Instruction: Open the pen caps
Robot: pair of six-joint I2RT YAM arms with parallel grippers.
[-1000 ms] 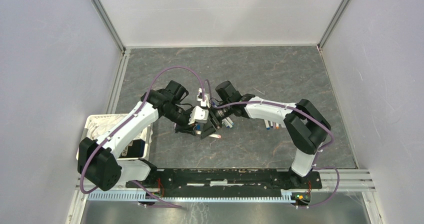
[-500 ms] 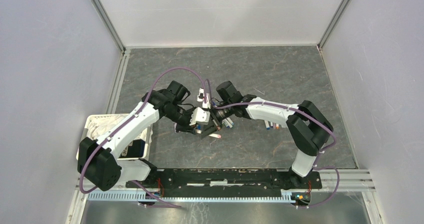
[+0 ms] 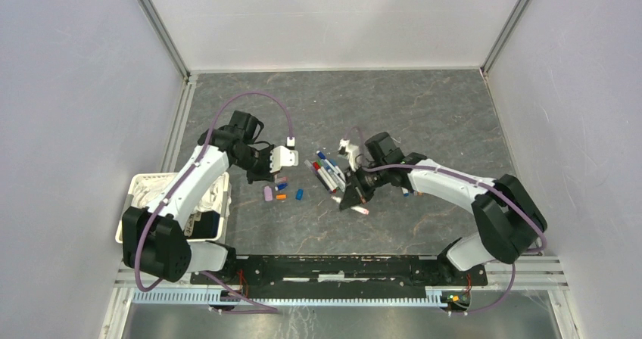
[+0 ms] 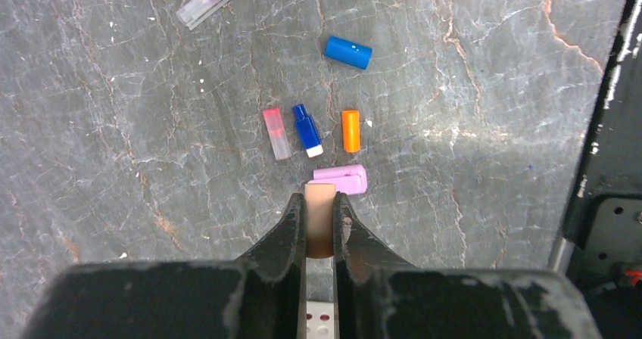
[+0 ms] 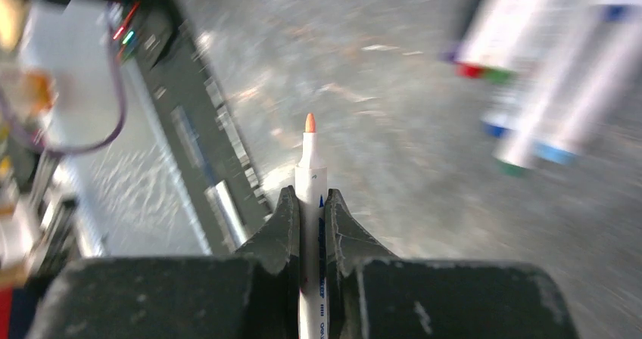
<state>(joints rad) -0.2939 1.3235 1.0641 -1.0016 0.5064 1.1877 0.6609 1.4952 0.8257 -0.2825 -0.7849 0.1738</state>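
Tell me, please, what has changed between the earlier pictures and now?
The arms have drawn apart: the left gripper moved left, holding the pulled-off cap above the loose caps; the right gripper swung right with the uncapped orange-tipped pen. The white basket stayed put.

orange-tipped white pen (image 5: 310, 178) (cap (image 4: 320, 209) perhaps tan)
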